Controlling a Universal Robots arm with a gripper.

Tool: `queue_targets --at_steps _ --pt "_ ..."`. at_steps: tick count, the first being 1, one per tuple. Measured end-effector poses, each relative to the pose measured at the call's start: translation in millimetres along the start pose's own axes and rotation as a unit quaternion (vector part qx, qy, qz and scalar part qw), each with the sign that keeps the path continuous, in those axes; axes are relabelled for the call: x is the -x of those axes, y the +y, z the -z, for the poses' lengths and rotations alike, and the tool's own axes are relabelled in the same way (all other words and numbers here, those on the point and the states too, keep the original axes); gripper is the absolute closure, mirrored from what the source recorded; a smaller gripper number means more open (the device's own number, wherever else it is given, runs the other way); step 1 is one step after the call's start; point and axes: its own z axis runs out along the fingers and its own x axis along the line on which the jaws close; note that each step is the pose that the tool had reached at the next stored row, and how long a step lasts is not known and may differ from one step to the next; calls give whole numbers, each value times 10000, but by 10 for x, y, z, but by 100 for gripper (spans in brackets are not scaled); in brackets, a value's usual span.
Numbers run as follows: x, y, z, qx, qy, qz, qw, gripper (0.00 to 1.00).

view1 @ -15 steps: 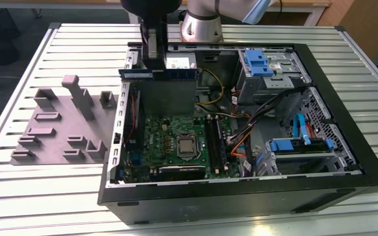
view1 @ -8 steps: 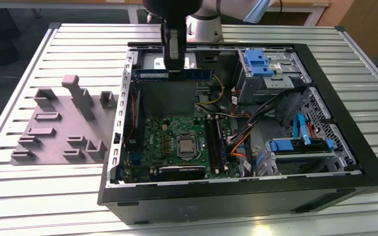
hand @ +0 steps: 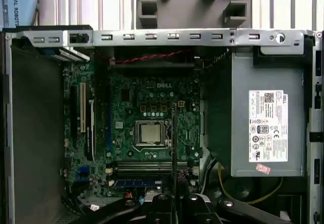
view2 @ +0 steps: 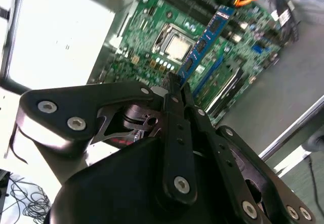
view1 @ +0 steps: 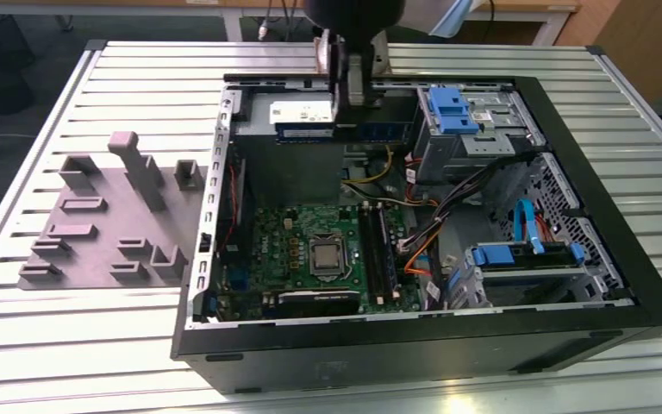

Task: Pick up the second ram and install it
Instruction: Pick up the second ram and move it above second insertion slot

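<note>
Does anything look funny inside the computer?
Only the ram: it isn't plugged in. The fingers pinch it near the middle, so it sticks out in the air above the motherboard.

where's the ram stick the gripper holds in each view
exterior view: ram stick under the gripper, by the power-supply box.
second wrist view: ram stick sticking out from the gripper, over the motherboard.
first wrist view: edge-on, a thin dark line beside the processor.
shared landmark: the processor, mid-motherboard in all three.
</note>
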Motion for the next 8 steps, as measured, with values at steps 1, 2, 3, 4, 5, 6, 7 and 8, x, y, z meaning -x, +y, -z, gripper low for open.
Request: queue_targets --at_steps 1,2,3,4,5,6,7,8 --pt "1 -45 -3 0 0 0 10000 86" --pt "3 -90 -6 0 0 0 10000 86" --pt "4 -137 -9 0 0 0 10000 86" --pt "5 -183 -12 0 0 0 10000 86" --pt "7 -227 -15 0 0 0 10000 86" --pt "8 -272 -18 0 0 0 10000 86" --pt "9 -317 -21 0 0 0 10000 86" --pt "11 -364 -25 0 0 0 10000 86"
